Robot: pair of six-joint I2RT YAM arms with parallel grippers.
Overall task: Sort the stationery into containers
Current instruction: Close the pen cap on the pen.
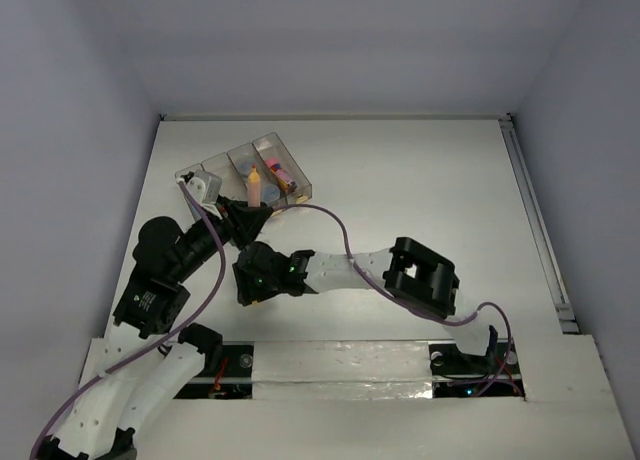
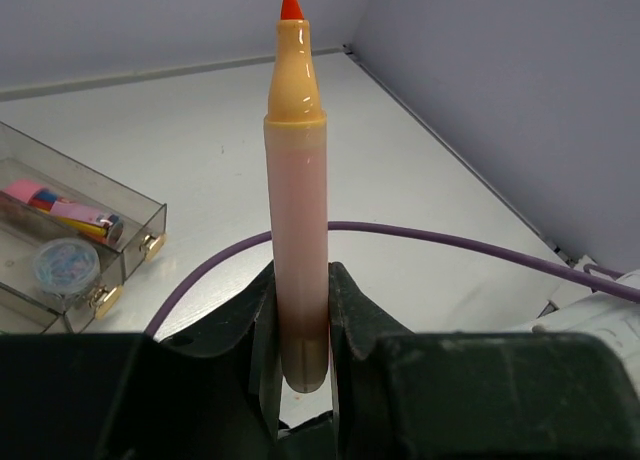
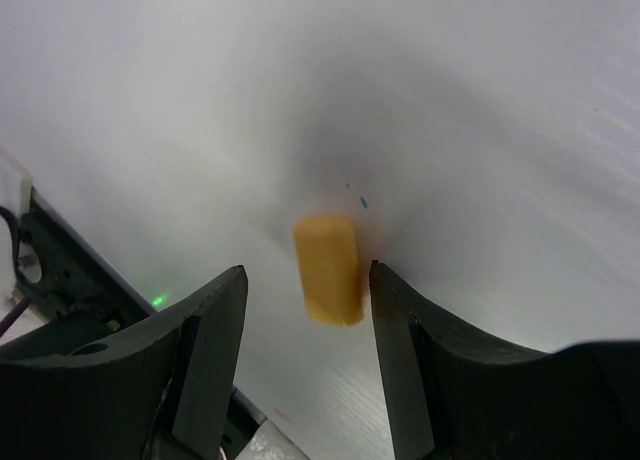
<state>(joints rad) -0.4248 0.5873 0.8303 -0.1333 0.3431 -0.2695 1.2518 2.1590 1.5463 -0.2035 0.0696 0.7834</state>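
Your left gripper [image 2: 300, 332] is clamped on the orange marker [image 2: 297, 210], tip at 12 o'clock; your right gripper [image 3: 306, 285] stands partly open, orange cap [image 3: 328, 270] between its jaws

Left fingers [image 1: 243, 213] grip an orange marker [image 1: 254, 186] (upright) by the tray [image 1: 218, 164].

One orange marker [image 2: 298, 240], uncapped. One orange cap [image 3: 328, 270] lying on the counter [image 3: 450, 130]. One smoky clear tray [image 1: 268, 140] with four side-by-side compartments. Inside it are two round pots [image 2: 63, 263] and pink pieces [image 2: 60, 208], apparently two. Two pincers: the left pincer [image 2: 300, 315] and the right pincer [image 3: 305, 315].
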